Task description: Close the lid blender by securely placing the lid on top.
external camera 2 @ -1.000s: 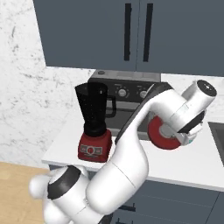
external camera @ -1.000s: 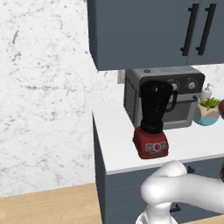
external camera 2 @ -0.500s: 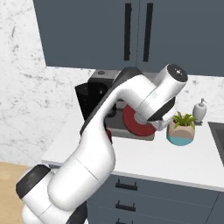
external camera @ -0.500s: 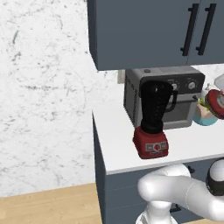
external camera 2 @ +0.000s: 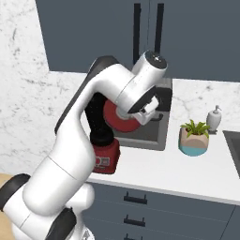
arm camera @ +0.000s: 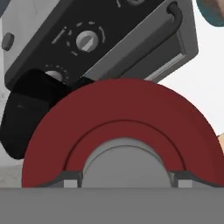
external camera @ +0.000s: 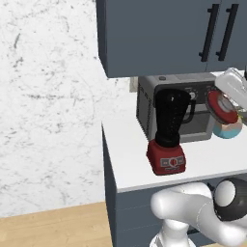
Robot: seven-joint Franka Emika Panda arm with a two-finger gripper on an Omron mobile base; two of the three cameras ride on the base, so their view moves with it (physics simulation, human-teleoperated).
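While apparently gripped by hand [external camera 2: 136,117]: lid [external camera 2: 121,117] beside blender [external camera: 169,132].

I see the blender [external camera: 168,133] standing upright on the white counter: a tall near-black jar, side handle, open mouth, on a boxy red base with a grey button panel. The lid [external camera: 221,107], a flat round red cap, is up in the air, tilted on edge, beside the jar's top.
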